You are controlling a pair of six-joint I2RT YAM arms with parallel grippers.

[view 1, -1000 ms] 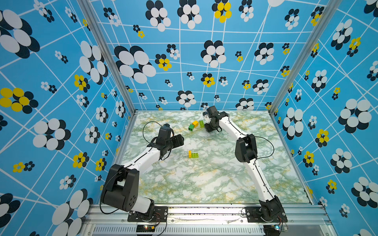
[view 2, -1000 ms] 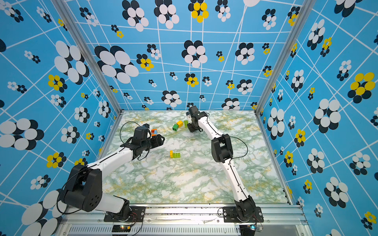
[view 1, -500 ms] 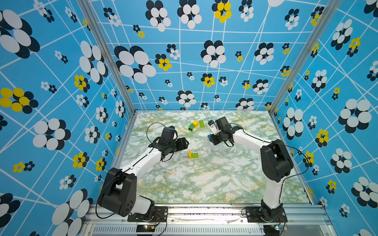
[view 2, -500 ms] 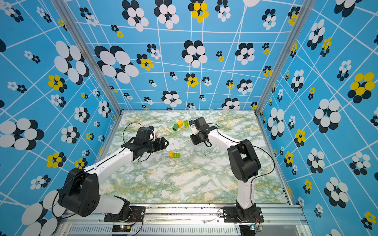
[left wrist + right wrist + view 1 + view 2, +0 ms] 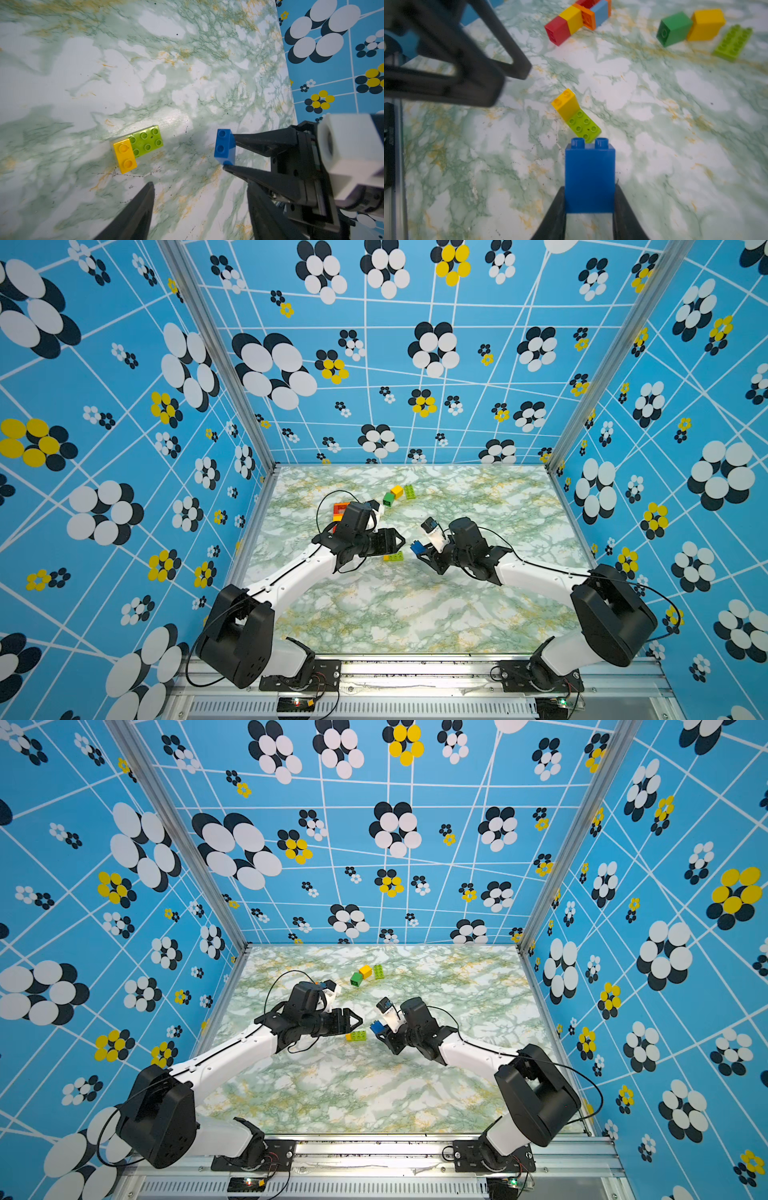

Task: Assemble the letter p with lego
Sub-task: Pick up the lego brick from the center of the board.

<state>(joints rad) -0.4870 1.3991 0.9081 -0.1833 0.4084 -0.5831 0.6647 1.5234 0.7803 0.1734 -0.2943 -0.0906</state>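
A lime plate with a yellow brick pressed on one end lies mid-table. My left gripper hovers just left of it, open, nothing between its fingers. My right gripper is shut on a blue brick. It holds the brick a little right of the plate, studs pointing toward it. In the right wrist view the brick's studs nearly reach the plate's near end.
At the back lie a green cube, a yellow cube and a second lime plate. A joined row of red, yellow, orange and light-blue bricks lies behind my left wrist.
My right arm has swung from the back of the table to the middle, carrying the blue brick. My left gripper has moved right toward the lime plate and narrowed slightly.
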